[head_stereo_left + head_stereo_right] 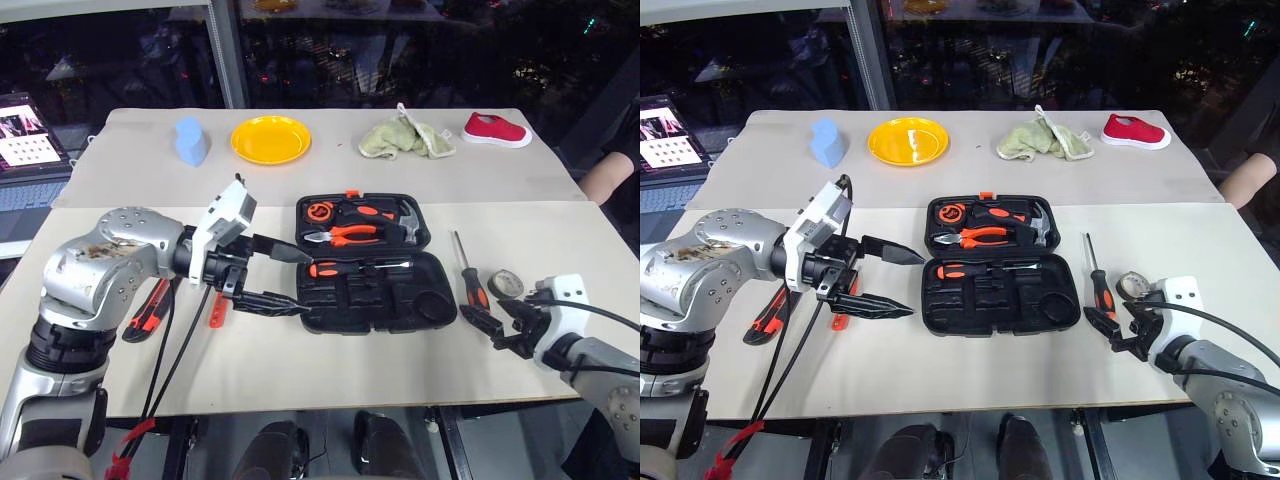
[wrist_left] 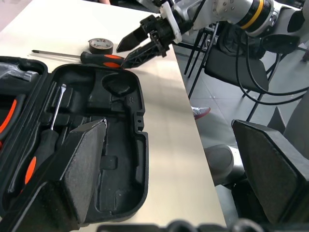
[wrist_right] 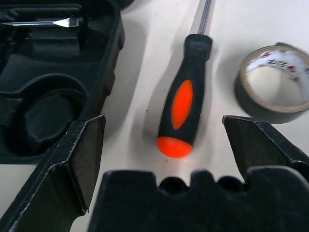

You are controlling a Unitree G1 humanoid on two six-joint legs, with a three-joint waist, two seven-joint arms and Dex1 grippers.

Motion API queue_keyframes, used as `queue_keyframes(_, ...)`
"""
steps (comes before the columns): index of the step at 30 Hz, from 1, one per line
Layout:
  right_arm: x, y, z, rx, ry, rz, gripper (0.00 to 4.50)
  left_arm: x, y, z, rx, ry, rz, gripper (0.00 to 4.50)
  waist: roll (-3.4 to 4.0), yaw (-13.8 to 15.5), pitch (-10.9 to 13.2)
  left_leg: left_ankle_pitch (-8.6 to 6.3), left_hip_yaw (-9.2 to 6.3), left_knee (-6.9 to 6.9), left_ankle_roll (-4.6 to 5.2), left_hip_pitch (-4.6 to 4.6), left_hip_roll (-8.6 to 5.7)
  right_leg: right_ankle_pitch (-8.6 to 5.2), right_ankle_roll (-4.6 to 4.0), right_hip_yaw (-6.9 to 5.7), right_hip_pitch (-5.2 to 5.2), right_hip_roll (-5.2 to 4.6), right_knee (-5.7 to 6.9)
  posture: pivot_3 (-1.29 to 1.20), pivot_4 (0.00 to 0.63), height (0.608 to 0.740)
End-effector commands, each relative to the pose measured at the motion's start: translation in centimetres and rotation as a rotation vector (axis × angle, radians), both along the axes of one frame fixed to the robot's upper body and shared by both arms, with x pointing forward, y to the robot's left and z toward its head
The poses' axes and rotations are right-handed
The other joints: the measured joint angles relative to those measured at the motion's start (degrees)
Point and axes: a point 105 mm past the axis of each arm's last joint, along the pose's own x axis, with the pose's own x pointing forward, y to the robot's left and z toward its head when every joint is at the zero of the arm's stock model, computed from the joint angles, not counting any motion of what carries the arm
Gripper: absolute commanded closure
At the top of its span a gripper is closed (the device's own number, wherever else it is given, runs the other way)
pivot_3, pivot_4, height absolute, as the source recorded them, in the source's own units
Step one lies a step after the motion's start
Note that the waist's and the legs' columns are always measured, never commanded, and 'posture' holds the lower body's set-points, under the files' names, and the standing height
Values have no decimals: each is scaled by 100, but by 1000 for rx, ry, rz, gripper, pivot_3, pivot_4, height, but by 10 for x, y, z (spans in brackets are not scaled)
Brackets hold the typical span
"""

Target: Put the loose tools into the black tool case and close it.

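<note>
Your landmark is the black tool case, lying open in the middle of the table with its lid half on the far side and its tray half nearer you. One screwdriver already sits in a recess of the tray half, while the orange-handled pliers and the hammer rest in the lid half. Your left gripper hangs at the case's left edge with its fingers spread wide and nothing between them. Left of the case, partly hidden behind that arm, the utility knife and a slim orange tool lie on the table. Right of the case you have the second screwdriver lying loose, and the tape roll just beyond it, apart from it. Your right gripper is wide open and empty, hovering near that screwdriver's orange handle end, which sits between the two fingers.
</note>
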Motion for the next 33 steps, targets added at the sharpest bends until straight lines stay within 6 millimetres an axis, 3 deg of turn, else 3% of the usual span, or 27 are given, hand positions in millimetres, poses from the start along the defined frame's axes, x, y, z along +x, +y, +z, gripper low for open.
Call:
queue_keyframes(1, 5, 0, -3, -9, -10, -22, 0, 2, 0, 10, -2, -66, 3, 43, 0, -18, 0, 0, 0, 0, 0, 1, 0, 0, 0, -1, 1, 1, 1, 0, 150, 740)
queue_keyframes(2, 7, -1, -7, -8, -5, -38, 0, 3, 0, 11, -2, -68, 5, 43, 0, -27, 0, 1, 0, 0, -1, 5, 0, 0, 0, 0, 3, 3, 2, 0, 150, 740)
queue_keyframes(5, 13, -3, -15, 3, 2, -70, 657, 4, -4, 12, -6, -78, -2, 0, 0, -36, 0, 4, 1, 2, -5, 8, 1, 0, 1, -1, 7, 7, 2, 0, 150, 740)
queue_keyframes(13, 25, -1, -11, 27, -51, -98, 3394, 10, -4, 16, -7, -96, -6, 0, -6, -76, 3, 8, 3, 5, -22, 27, 3, 2, 5, -1, 23, 17, 5, 0, 150, 740)
queue_keyframes(14, 23, -1, -7, 34, -62, -97, 3526, 11, -5, 17, -8, -98, -7, 0, -6, -78, 3, 10, 2, 5, -20, 27, 5, 2, 4, -1, 23, 21, 5, 0, 150, 740)
queue_keyframes(16, 19, -1, 3, 45, -93, -91, 3523, 12, -5, 17, -8, -99, -7, 0, -6, -76, 3, 12, 2, 4, -19, 25, 10, 3, 1, 0, 20, 28, 5, 0, 150, 740)
queue_keyframes(21, 13, -5, 57, 115, -238, -52, 3523, 17, -3, 13, -7, -97, 8, 0, -1, -56, 5, 10, 2, 0, -15, 16, 9, 3, -3, 3, 5, 26, 4, 0, 150, 740)
queue_keyframes(25, 9, 22, 99, 67, -280, 273, 3523, 21, -1, 10, 1, -97, 17, 0, 1, -67, 9, 4, 5, 1, -5, 16, 6, 4, -1, 2, 7, 23, 0, 0, 150, 740)
queue_keyframes(28, 6, 40, 109, -26, -263, 494, 3523, 22, 1, 9, 13, -97, 10, 0, -2, -57, 10, -5, 4, -1, 11, 17, 12, 2, -2, -2, 9, 27, -2, 0, 150, 740)
queue_keyframes(33, 29, 58, 104, -285, -222, 828, 3523, 16, 15, 7, 77, -94, -34, 0, -8, -123, 15, -6, 13, 8, 12, 16, 26, -1, -7, -2, 10, 41, -5, 0, 150, 740)
